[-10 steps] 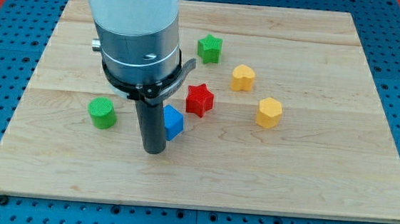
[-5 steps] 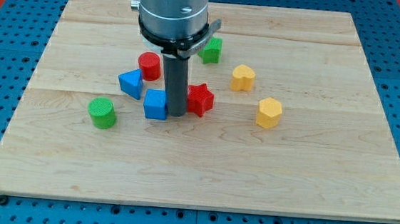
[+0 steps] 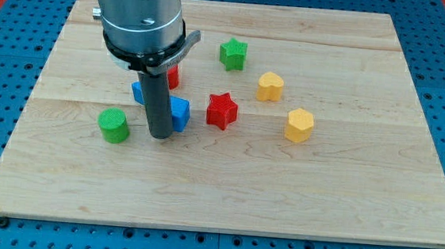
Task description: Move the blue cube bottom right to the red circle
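The blue cube [image 3: 179, 112] lies near the middle of the board, just below and right of the red circle [image 3: 173, 76], which shows only as a sliver behind the arm. My tip [image 3: 159, 135] rests on the board against the blue cube's left lower side, between it and the green cylinder [image 3: 113, 125]. The rod hides most of the cube's left face and most of a second blue block [image 3: 137, 91].
A red star [image 3: 222, 110] lies right of the blue cube. A green star [image 3: 233, 54] sits toward the view's top. A yellow heart-like block [image 3: 270, 86] and a yellow hexagon [image 3: 300, 125] lie to the right. The wooden board [image 3: 345, 190] rests on a blue pegboard.
My tip has swung from the cube's right side to its left lower side. The arm moved left and now covers most of the red circle and the second blue block.
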Controlling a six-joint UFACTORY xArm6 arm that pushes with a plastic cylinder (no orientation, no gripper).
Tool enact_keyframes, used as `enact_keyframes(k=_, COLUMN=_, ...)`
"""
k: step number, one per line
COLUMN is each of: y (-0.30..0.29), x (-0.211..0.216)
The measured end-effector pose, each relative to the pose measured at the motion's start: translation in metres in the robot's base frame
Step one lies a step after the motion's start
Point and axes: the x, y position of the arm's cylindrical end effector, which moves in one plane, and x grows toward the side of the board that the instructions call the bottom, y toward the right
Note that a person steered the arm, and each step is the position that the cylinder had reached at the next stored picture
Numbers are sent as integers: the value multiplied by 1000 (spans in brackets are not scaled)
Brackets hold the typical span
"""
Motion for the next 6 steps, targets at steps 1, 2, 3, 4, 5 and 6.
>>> enact_keyframes(k=1, y=9, x=-8)
enact_keyframes(k=2, y=26, x=-13)
enact_keyframes(k=3, y=21, x=-48)
enact_keyframes(k=4, y=23, x=-33)
enact_keyframes(k=5, y=52, x=8)
enact_keyframes(k=6, y=108, x=24)
